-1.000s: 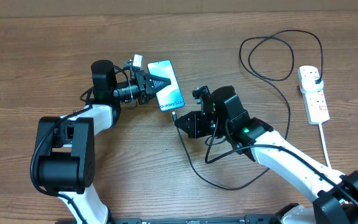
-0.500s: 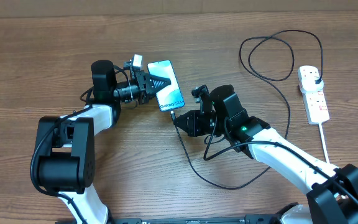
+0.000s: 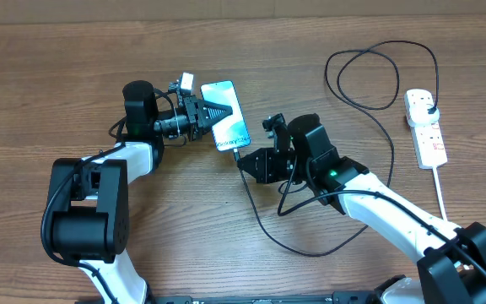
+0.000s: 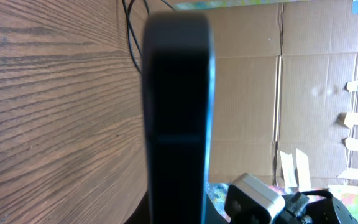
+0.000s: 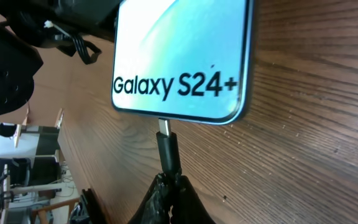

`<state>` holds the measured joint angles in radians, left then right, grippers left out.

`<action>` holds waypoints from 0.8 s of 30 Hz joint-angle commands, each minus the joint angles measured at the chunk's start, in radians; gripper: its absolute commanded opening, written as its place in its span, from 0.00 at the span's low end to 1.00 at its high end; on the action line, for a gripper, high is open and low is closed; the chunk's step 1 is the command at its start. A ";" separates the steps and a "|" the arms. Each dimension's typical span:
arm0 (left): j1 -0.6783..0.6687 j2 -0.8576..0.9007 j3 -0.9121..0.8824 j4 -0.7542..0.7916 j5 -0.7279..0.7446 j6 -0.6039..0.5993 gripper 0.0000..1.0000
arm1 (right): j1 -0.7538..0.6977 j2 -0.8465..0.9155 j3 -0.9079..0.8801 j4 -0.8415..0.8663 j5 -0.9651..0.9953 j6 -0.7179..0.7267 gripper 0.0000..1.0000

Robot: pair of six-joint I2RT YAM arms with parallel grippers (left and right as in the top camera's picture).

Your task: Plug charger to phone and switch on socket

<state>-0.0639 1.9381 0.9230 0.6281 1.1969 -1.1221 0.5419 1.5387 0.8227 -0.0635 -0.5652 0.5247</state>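
At the left of the wood-grain counter, the left arm holds still. Its left jaws are clenched on the phone's edge, holding it up. The phone is a slim slab with rounded corners, black edges and a glossy pale-blue screen, and it is held above the counter's middle.

Just right of it, the right arm reaches in. Its right jaws are clamped on the rubbery black sleeve of the charger, whose small metal tip sits at the phone's port. In the right wrist view a sliver of metal shows outside the port, so we judge the plugging-in nearly done but not fully seated.

From there the thin, limp black cable loops across the wood to the socket, a white plastic oblong far to the right. The charger's white plug seems to be in it already. We cannot read its red switch marks, so we count the switching-on as left to do.
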 commanded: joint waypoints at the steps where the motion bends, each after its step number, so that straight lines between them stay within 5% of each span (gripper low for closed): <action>1: 0.003 0.001 0.028 0.012 0.035 0.031 0.04 | -0.009 0.009 -0.005 0.010 -0.006 0.007 0.04; 24: 0.003 0.001 0.028 0.012 0.034 0.035 0.04 | -0.009 0.010 -0.005 0.009 -0.024 0.022 0.04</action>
<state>-0.0639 1.9381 0.9230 0.6281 1.1969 -1.1179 0.5373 1.5429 0.8227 -0.0631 -0.5781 0.5407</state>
